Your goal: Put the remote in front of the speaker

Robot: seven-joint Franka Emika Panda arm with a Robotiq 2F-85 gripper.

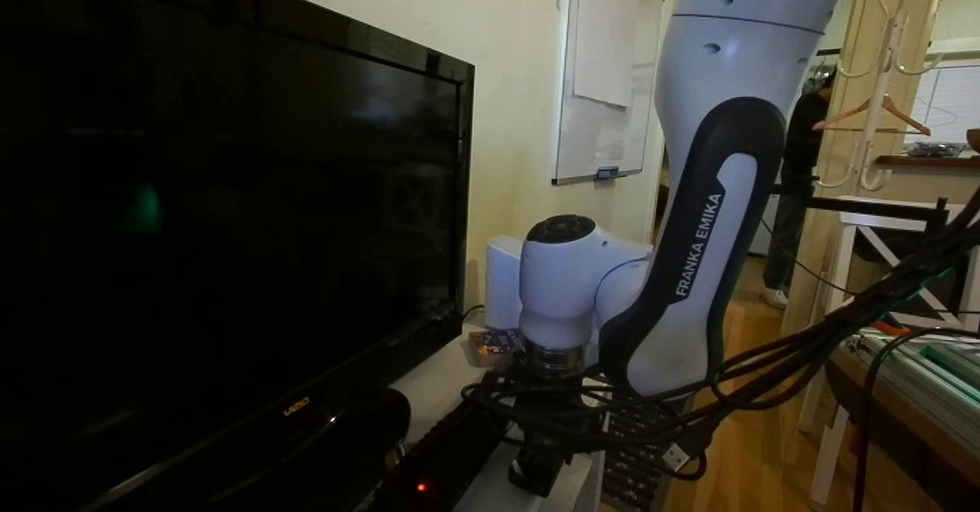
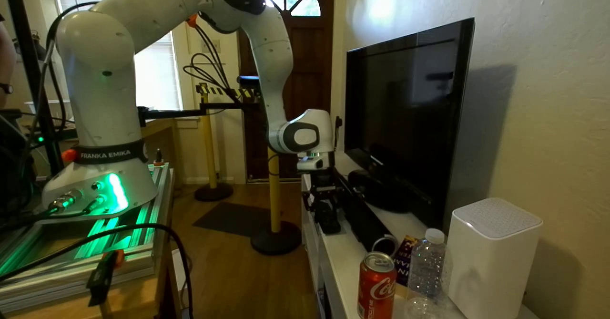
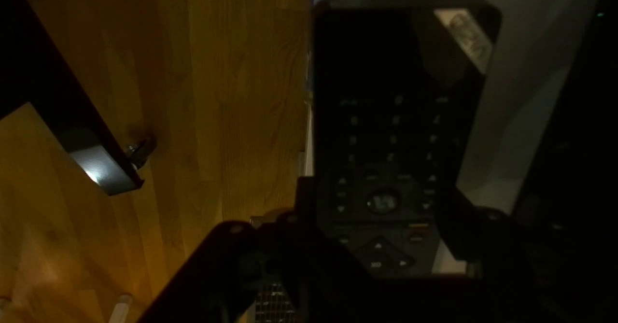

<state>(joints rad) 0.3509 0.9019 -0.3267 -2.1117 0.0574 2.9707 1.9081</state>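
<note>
Robot arm [image 2: 276,66] bent over the white TV stand [image 2: 340,262], wrist pointing down. Gripper [image 3: 381,212], lower centre of the wrist view, clasps the black remote [image 3: 391,134]: one finger [image 3: 305,197] against the left long edge, its mate against the right. Light is poor on both. Remote fills the middle right of that view, keys toward the camera, number pad above the arrow buttons, pale label across its upper right corner, lettering upside down. Wood floor [image 3: 241,120] shows to its left, white stand top to its right. In an exterior view the remote is a dark slab below frame centre, under the wrist; whether it touches the stand I can't tell. Speaker [image 2: 364,216], a long black bar, lies just right of it, slanting toward the lower right, a strip of white between the two. Television [image 2: 405,95] stands beyond the bar, upper right. Lower right of the same frame: red can [image 2: 376,285], clear bottle [image 2: 426,262] beside it, printed package [image 2: 406,257] partly behind them, tall white box [image 2: 493,257] rightmost. In an exterior view, black cables [image 1: 865,305] loop in from the right edge and cover much of the gripper.
</note>
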